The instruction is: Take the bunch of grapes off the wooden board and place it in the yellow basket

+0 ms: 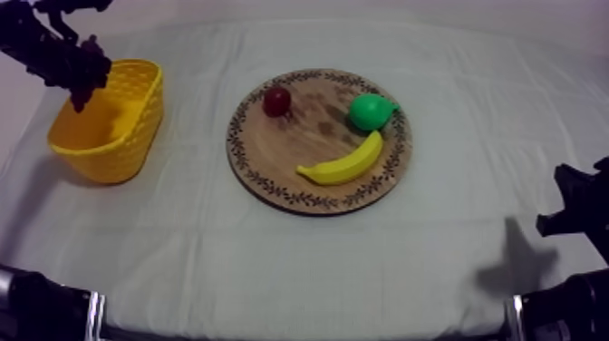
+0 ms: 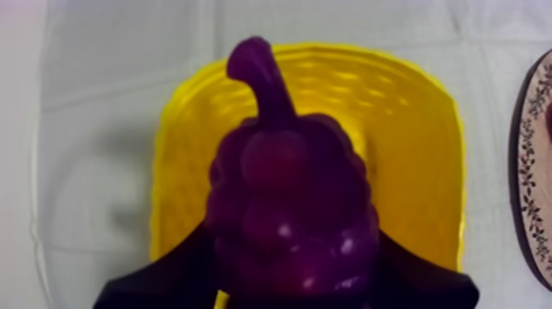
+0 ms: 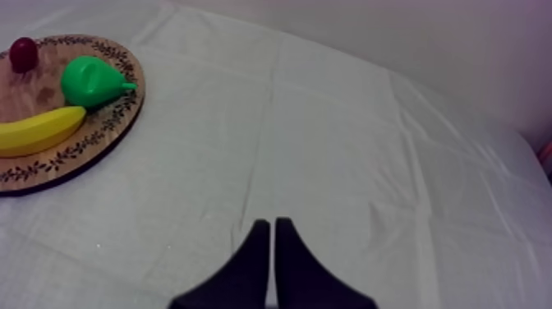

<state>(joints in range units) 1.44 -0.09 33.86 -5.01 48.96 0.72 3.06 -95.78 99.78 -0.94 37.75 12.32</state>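
Grey-white cloth (image 1: 362,263) over whole table, creased w/ straight fold lines. Plain pale backdrop (image 3: 427,41) beyond cloth's far edge. L gripper (image 1: 83,74) up above yellow basket (image 1: 136,136) at table's left side, pinching bunch of grapes (image 2: 287,205): stem pointing away from fingers, bunch over basket's opening, not inside yet. R gripper (image 3: 273,234) low at right over bare cloth, fingers pressed together, nothing btwn them. Wooden board (image 1: 272,150) mid-table, apart from basket, carrying small red fruit (image 1: 276,101), pear (image 1: 372,111) & banana (image 1: 343,165).
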